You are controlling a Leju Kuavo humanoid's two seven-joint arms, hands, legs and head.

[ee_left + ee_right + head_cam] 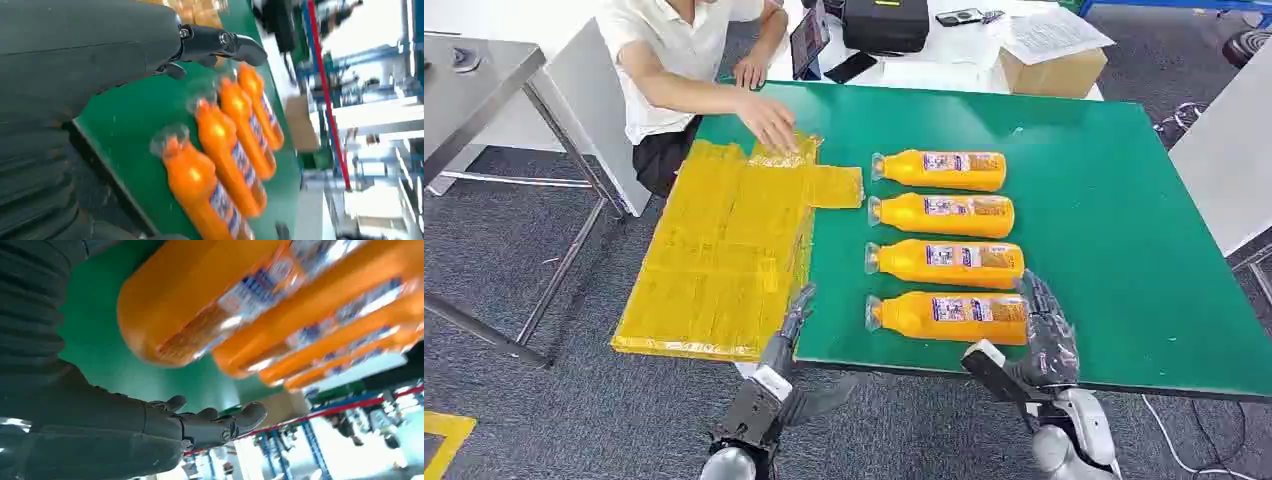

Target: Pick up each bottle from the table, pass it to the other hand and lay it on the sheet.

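Orange plastic bottles lie in a row of four on the green table top (1114,230), all on their sides with clear caps pointing toward the yellow sheet (724,260) and their labels facing up. The nearest bottle (949,316) lies closest to the table's front edge; behind it come the second bottle (946,262), the third bottle (942,213) and the farthest bottle (940,169), each parallel to the next and narrowly apart.

My right hand (1046,325) stands at the base end of the nearest bottle, fingers (220,422) spread and stretched forward, holding nothing; from the head view I cannot tell whether it touches the bottle's base. In the right wrist view that base looms just above my open palm.

My left hand (792,318) hovers at the table's front edge, between the sheet and the bottle caps, fingers extended and empty.

The yellow sheet is wrinkled plastic film, covering the table's left end and overhanging its edge. A person in a white shirt (674,55) sits behind the table's far corner, one hand (769,122) resting on the sheet's far edge.
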